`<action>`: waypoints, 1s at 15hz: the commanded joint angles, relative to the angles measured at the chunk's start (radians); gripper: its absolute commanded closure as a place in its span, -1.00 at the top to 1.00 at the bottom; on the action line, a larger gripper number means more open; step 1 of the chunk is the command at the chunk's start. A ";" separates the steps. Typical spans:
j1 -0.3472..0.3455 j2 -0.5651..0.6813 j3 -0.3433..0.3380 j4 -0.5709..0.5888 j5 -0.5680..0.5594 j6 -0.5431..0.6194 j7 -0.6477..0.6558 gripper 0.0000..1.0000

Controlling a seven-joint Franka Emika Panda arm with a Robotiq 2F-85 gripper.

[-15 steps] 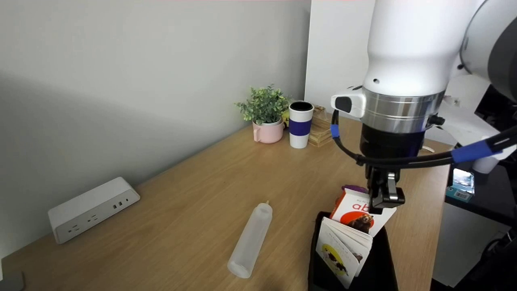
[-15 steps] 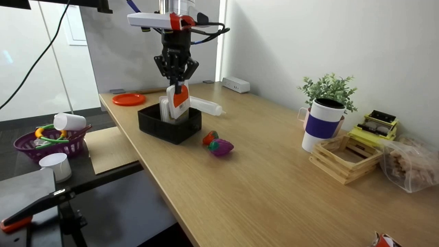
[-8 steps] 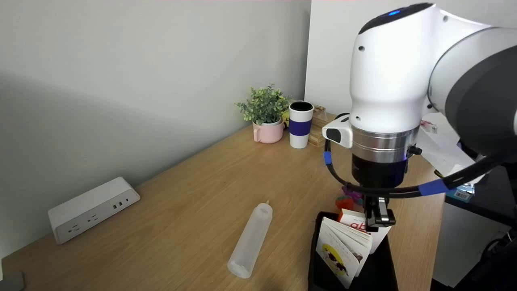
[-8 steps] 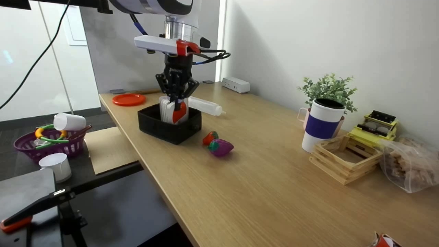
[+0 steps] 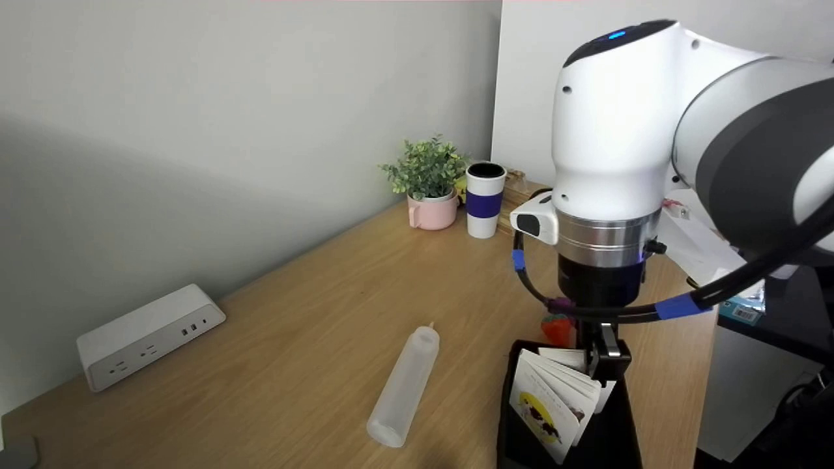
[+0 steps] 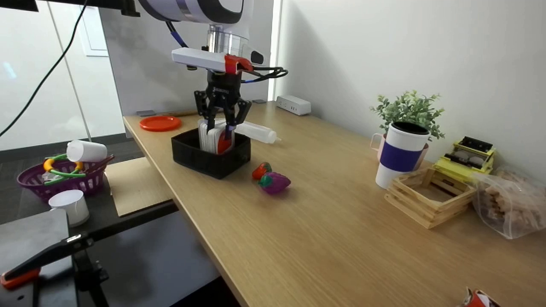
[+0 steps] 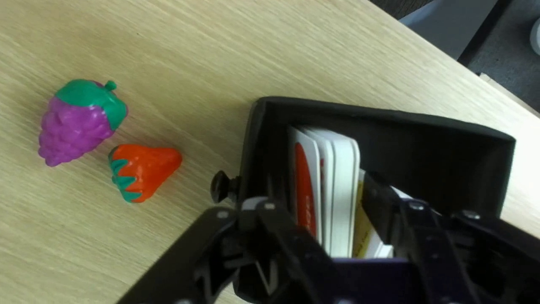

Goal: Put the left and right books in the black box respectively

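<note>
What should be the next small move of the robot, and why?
Probably raise the gripper straight up, gently: its jaws stand apart with the red-picture book between them, and that book and the yellow-picture book both are in the black box.

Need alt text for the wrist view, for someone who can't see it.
Jaws apart, the tool straddles a red-covered book inside the black box; whether they touch is unclear. A second book, showing yellow, is partly hidden beside it. On the table at picture left lie a purple toy fruit and a red toy strawberry.
</note>
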 commanded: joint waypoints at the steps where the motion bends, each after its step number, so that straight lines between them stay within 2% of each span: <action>1: -0.021 0.007 0.020 0.032 0.065 -0.018 -0.029 0.63; 2: -0.022 0.003 0.022 0.036 0.087 -0.024 -0.024 0.79; 4: -0.035 -0.006 0.039 0.042 0.172 -0.030 -0.053 0.98; 5: -0.037 -0.014 0.048 0.037 0.194 -0.019 -0.093 1.00; 7: -0.033 -0.025 0.054 0.032 0.244 0.004 -0.075 1.00; 11: -0.042 -0.040 0.083 0.030 0.360 -0.004 -0.131 1.00; 15: -0.068 -0.046 0.106 0.041 0.480 -0.042 -0.286 1.00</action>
